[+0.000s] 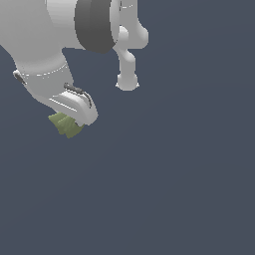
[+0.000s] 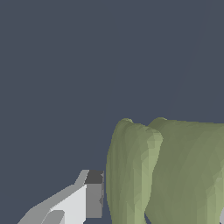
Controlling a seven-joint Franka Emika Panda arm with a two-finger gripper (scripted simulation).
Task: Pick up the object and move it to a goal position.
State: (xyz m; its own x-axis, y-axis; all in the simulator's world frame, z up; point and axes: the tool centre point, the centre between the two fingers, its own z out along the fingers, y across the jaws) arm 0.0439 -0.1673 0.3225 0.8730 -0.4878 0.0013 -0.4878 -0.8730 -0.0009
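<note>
The object [image 1: 65, 124], an olive-green bunch of curved banana-like fingers, sat at the left of the exterior frame, poking out beneath the white gripper [image 1: 74, 117]. The Panda arm [image 1: 45, 35] filled the upper left corner. In the wrist view the bunch [image 2: 170, 175] loomed large, one dark-padded fingertip [image 2: 93, 199] pressed against its side; the gripper appeared closed around it.

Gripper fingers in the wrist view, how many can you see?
1. One finger shows beside the green bunch. The other may be hidden behind the bunch.
</note>
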